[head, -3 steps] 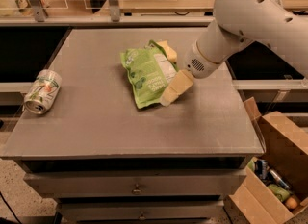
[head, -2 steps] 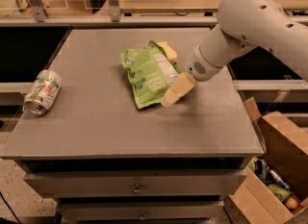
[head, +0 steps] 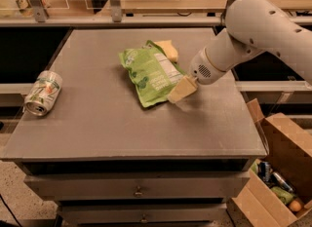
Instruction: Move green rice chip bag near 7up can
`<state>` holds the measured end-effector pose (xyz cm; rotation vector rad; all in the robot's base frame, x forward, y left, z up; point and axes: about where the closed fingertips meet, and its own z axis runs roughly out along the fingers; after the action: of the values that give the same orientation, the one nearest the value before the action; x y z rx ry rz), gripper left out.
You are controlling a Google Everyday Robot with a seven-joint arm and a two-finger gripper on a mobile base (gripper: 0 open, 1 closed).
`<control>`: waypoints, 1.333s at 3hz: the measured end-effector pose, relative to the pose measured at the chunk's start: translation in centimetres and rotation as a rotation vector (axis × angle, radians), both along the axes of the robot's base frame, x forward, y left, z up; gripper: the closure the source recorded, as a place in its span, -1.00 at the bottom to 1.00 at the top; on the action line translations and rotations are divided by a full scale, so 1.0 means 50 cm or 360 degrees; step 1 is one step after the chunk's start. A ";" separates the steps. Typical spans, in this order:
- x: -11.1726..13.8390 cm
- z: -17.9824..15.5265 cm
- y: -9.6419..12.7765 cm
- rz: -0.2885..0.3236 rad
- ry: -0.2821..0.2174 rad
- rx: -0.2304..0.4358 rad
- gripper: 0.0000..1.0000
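The green rice chip bag (head: 151, 72) lies flat in the middle of the grey table (head: 122, 128), its white label facing up. The 7up can (head: 44, 93) lies on its side near the table's left edge, shiny end towards the front, far from the bag. My gripper (head: 181, 90), a pale cream wedge at the end of the white arm (head: 253, 31), is low over the table at the bag's lower right edge, touching or just above it.
A pale-yellow sponge block (head: 167, 49) sits just behind the bag. An open cardboard box (head: 280, 167) with cans stands on the floor to the right. Drawers run under the table front. A shelf with rails crosses the back.
The arm's upper part has shifted slightly down and to the right. The gripper stays at the bag's lower right edge. The bag has shifted and turned slightly; the can has not moved.
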<state>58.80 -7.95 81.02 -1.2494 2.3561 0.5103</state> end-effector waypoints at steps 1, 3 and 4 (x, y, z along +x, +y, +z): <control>0.000 0.010 0.000 0.0000 0.0000 0.0000 0.27; 0.000 0.025 0.001 0.0001 0.0001 0.0000 1.00; 0.000 0.025 0.001 0.0001 0.0001 0.0000 1.00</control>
<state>58.80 -7.92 82.26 -1.2500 2.3561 0.5106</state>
